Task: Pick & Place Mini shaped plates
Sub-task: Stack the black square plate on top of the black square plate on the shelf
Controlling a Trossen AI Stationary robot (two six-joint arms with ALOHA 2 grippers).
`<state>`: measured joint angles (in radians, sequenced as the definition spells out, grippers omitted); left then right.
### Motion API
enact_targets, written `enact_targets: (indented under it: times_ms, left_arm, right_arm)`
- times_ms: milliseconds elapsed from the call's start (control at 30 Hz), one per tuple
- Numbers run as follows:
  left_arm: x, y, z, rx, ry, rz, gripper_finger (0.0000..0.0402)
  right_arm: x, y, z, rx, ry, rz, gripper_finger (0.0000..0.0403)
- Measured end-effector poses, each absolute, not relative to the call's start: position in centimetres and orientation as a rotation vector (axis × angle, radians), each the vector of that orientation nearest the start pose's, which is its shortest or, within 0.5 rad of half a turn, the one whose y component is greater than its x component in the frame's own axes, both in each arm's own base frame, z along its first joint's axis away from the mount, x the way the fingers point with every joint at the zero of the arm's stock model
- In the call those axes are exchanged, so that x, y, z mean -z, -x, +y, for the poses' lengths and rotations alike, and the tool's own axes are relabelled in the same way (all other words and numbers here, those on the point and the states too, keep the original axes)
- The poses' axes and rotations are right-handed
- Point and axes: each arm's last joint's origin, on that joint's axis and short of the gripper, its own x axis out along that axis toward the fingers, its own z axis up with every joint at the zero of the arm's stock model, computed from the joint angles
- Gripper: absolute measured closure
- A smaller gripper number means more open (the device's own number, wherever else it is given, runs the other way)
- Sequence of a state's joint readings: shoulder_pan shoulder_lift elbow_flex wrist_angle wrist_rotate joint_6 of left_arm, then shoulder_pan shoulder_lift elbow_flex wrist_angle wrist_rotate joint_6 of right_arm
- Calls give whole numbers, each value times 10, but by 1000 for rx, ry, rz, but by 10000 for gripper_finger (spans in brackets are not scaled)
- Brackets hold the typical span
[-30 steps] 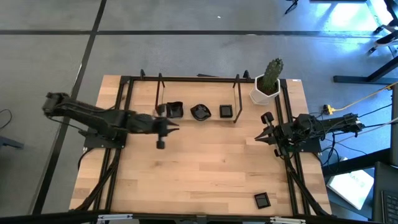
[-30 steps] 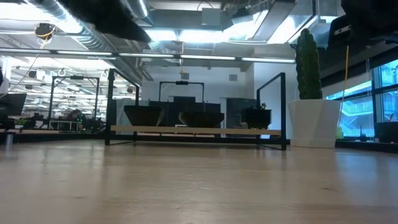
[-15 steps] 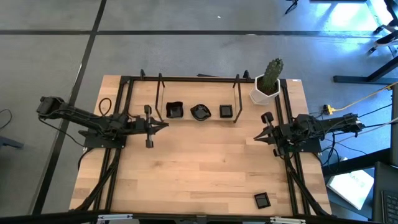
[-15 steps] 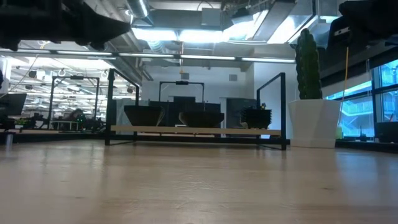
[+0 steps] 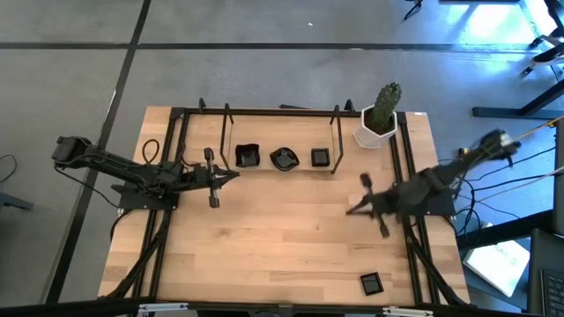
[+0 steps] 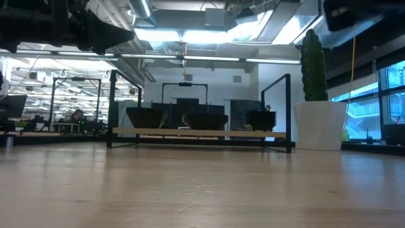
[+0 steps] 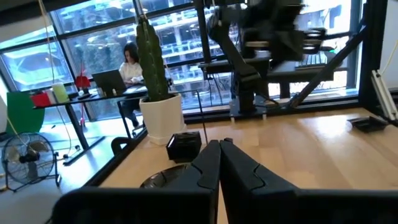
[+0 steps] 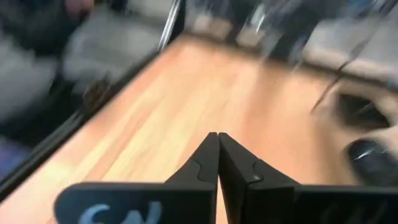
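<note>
The mini shaped plates sit as three small black stacks (image 5: 248,157), (image 5: 284,158), (image 5: 321,158) on a low shelf (image 6: 202,132) inside a black frame at the table's far side. One more square plate (image 5: 371,283) lies flat near the front edge. My left gripper (image 5: 234,176) is shut, pointing level, just left of and nearer than the leftmost stack. In its wrist view (image 7: 219,146) it faces the square stack (image 7: 185,144). My right gripper (image 5: 349,211) is shut and blurred over bare wood at the right (image 8: 217,140). Neither holds anything.
A white hexagonal pot with a green cactus (image 5: 379,116) stands at the far right corner, beside the frame. Black frame rails (image 5: 176,132) run along the table's left, right and far sides. The wood in the middle (image 5: 282,238) lies bare. A person sits at a desk beyond the table (image 7: 130,62).
My left gripper has drawn back from beside the leftmost stack toward the table's left edge, levelling out, then kept still. My right gripper has swung out from the right rail toward the table's middle and near edge, in a fast, blurred motion.
</note>
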<state>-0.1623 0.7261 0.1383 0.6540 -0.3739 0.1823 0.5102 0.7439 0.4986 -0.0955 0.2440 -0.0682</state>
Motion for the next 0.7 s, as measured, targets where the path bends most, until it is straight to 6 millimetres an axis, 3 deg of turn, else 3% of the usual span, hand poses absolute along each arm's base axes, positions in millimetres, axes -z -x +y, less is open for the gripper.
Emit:
enact_targets:
  times_ms: [133, 233, 500, 700]
  left_arm:
    - [-199, -154, -16, -208, -152, -46, 395]
    - [-198, -154, -17, -197, -153, -38, 390]
    - [-196, -154, -20, -178, -154, -20, 395]
    - [-196, -153, -20, -178, -132, -22, 393]
  right_arm:
    - [-265, -166, 134, -383, 259, 578, 397]
    - [-275, -171, 187, -370, 315, 735, 399]
    - [-267, -172, 308, -263, 305, 1046, 394]
    - [-239, -186, 356, -175, 276, 1190, 387]
